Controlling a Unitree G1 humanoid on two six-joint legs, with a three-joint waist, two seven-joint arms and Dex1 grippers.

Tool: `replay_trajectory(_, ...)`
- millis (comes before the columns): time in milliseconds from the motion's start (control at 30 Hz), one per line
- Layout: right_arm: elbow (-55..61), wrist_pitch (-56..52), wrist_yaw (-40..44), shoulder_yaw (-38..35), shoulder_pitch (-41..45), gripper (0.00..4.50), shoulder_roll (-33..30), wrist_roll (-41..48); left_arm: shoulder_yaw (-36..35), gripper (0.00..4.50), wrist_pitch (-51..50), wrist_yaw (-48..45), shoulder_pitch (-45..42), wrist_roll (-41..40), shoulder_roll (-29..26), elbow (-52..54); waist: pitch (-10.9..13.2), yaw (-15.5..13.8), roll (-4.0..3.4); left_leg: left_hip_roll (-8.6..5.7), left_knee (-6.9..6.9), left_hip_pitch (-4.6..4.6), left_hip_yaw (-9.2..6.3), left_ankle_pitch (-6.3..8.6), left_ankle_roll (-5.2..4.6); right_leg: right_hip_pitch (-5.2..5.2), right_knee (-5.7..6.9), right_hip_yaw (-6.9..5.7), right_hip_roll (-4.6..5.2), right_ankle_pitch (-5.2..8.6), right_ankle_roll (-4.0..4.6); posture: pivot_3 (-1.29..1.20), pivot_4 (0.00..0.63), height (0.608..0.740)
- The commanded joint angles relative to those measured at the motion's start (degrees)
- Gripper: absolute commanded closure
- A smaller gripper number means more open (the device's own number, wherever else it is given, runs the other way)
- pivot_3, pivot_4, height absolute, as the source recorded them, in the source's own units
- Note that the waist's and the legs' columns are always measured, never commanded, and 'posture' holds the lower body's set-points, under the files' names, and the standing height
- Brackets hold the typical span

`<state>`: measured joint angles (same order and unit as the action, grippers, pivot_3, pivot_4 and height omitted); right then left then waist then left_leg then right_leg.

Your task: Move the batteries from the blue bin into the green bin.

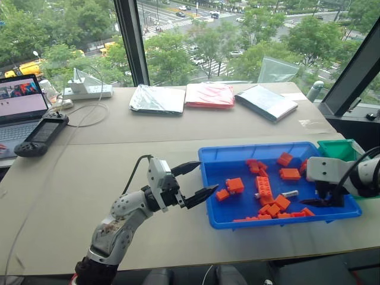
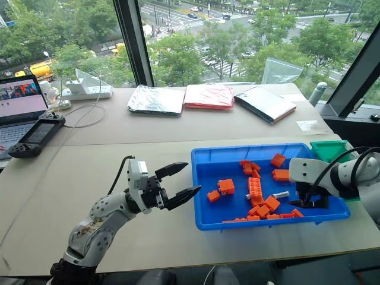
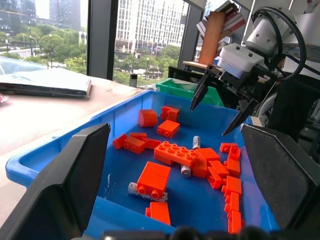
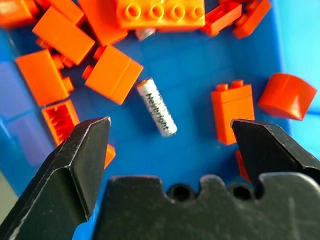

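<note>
Right gripper (image 1: 325, 200) hanging inside the blue bin (image 1: 209, 160) near its 3 o'clock end, fingers spread wide, nothing between them, tips pointed down at the bin floor. Seen along those fingers: one battery (image 4: 157, 107), white label with dark print, lying flat and bare on the blue floor, midway between the two fingertips but not touched by either. Orange bricks (image 4: 112, 73) around it, the nearest just beside its end at 10 o'clock; another upright brick (image 4: 231, 111) at its 3 o'clock, apart from it.

Left gripper (image 1: 193, 181) held above the worktop (image 1: 89, 172) just off the bin's 9 o'clock rim, fingers parted, empty, aimed toward the bin. From its wrist: the same bare battery (image 3: 196, 142) standing out among the bricks near the bin's middle, a second (image 3: 186, 171) half tucked under a long orange plate (image 3: 175, 153), a third (image 3: 134, 189) partly covered by a brick at the near edge.

Green bin (image 1: 338, 148) sitting at the blue bin's 2 o'clock corner, touching or just beside it; contents not visible.

At the worktop's 10 o'clock: laptop (image 1: 19, 110), black handheld controller (image 1: 40, 135), power strip (image 1: 89, 91). At 12 o'clock: silver pouch (image 1: 157, 99), red pouch (image 1: 209, 95), another silver pouch (image 1: 267, 102).
</note>
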<state>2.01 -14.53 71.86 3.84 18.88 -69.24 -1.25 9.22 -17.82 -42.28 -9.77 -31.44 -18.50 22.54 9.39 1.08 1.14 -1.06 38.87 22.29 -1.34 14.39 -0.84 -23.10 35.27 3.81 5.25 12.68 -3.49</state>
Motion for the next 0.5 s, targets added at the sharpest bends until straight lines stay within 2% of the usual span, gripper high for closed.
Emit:
replay_trajectory(33,-3.7,2.9,-0.1,2.3,2.2,0.02,1.3,-2.2,-0.1,0.0,-0.1,0.4,-0.3,0.2,0.2,1.6,0.0,-0.2,0.0,-0.01,0.0,0.02,-0.01,0.0,0.0,-0.01,0.01,0.0,0.0,0.0,0.0,0.0,0.15,0.74)
replay_trajectory(200,-10.7,7.8,0.1,5.6,4.3,0.02,4.0,-4.1,-0.2,0.0,0.0,0.8,0.3,0.3,-0.1,2.0,0.0,-0.5,0.0,-0.05,-0.01,0.12,-0.03,0.01,-0.01,-0.06,-0.04,-0.01,0.09,0.0,-0.02,0.0,0.15,0.74)
replay_trajectory(333,-15.0,6.8,1.4,7.3,5.1,0.02,5.5,-5.0,-0.2,0.0,-0.1,1.3,0.4,0.4,0.0,2.4,0.0,-0.4,0.0,-0.06,-0.03,0.09,-0.03,0.01,-0.01,-0.05,-0.05,-0.01,0.06,0.0,-0.01,0.0,0.15,0.74)
replay_trajectory(433,-16.9,4.5,2.6,7.9,5.5,0.66,5.9,-5.1,-0.2,0.0,0.0,1.6,0.6,0.6,0.0,2.5,0.0,-0.5,0.01,-0.06,-0.01,0.02,-0.05,0.01,-0.01,0.05,-0.05,-0.02,0.05,0.0,-0.01,0.0,0.15,0.74)
replay_trajectory(500,-17.4,3.8,3.2,8.0,5.4,1.43,5.9,-5.2,-0.2,0.0,0.0,1.7,0.8,0.6,0.0,2.6,0.0,-0.5,0.02,-0.06,0.0,0.0,-0.05,0.01,-0.01,0.08,-0.05,-0.02,0.05,0.0,-0.01,0.0,0.15,0.74)
